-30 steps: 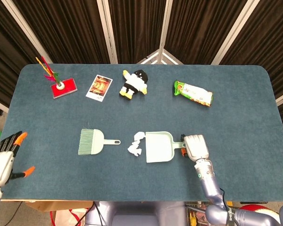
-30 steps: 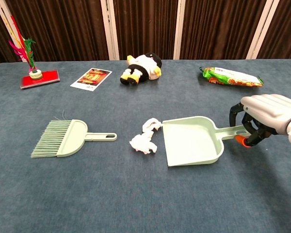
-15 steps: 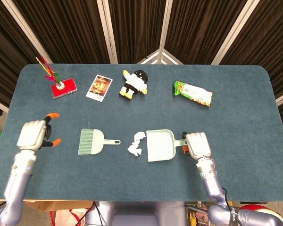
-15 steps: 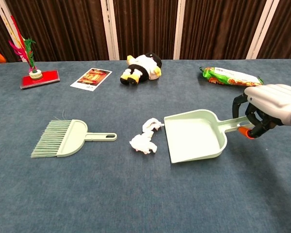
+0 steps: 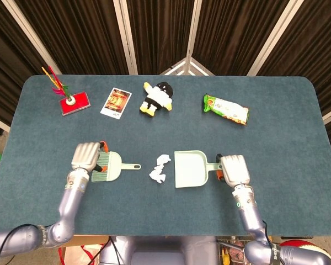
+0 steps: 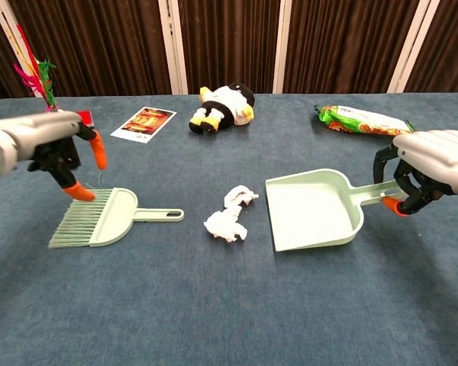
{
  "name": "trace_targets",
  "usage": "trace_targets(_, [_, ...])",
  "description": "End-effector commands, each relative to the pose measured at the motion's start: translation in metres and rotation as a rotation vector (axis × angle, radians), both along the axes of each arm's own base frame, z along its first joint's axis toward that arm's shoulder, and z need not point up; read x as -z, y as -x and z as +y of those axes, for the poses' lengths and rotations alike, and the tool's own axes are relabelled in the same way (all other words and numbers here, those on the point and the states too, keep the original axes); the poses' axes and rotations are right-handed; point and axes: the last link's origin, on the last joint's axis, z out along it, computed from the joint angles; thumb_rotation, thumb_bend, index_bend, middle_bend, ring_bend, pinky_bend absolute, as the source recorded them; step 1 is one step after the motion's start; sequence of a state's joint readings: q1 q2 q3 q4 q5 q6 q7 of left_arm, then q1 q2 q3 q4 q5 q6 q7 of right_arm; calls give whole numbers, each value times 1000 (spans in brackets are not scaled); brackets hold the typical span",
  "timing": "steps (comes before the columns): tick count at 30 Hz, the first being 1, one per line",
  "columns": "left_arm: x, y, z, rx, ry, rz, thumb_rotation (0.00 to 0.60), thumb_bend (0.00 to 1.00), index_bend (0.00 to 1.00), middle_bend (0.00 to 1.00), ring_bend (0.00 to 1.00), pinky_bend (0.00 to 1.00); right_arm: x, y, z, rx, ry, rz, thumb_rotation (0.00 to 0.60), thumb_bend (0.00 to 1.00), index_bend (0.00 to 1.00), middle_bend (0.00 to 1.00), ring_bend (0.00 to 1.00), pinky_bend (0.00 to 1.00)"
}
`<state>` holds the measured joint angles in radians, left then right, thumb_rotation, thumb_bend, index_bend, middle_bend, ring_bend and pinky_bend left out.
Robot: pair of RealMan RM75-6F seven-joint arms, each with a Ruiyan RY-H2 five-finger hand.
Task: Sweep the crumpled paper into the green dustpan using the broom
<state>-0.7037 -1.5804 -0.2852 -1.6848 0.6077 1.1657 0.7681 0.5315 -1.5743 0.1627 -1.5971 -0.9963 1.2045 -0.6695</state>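
The pale green broom (image 5: 108,167) (image 6: 99,219) lies flat left of centre, bristles to the left and handle pointing right. My left hand (image 5: 87,156) (image 6: 55,147) hovers over its bristle end with fingers apart, holding nothing. Crumpled white paper (image 5: 160,168) (image 6: 229,216) lies in two lumps at mid-table. Just right of it is the green dustpan (image 5: 190,168) (image 6: 313,210), mouth toward the paper with a small gap between them. My right hand (image 5: 234,169) (image 6: 431,169) grips the dustpan's handle (image 6: 370,195), and the pan looks tipped, handle end raised.
Along the far side stand a feathered shuttlecock on a red base (image 5: 73,100) (image 6: 52,116), a picture card (image 5: 116,102) (image 6: 143,123), a penguin plush (image 5: 157,97) (image 6: 223,105) and a snack packet (image 5: 226,109) (image 6: 362,120). The blue table's near edge (image 5: 154,232) runs just behind both forearms.
My left hand has come in from the table's left edge to above the broom's bristles. The right hand has drawn the dustpan slightly right and tipped it, widening the gap to the paper.
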Motion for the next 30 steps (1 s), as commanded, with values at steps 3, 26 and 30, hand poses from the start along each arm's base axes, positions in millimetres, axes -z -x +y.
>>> trace_targets(3, [24, -10, 1, -15, 31, 8, 600, 271, 444, 976, 856, 850, -1, 1, -1, -1, 1, 2, 600, 468, 565, 807, 806, 723])
trace_targets(26, [79, -37, -3, -44, 100, -54, 600, 419, 505, 984, 864, 870, -7, 10, -5, 19, 6, 8, 600, 491, 565, 807, 806, 723])
trace_targets(30, [77, -32, -3, -51, 82, -48, 600, 523, 658, 1000, 893, 895, -5, 11, -3, 19, -2, 8, 600, 492, 566, 807, 806, 723])
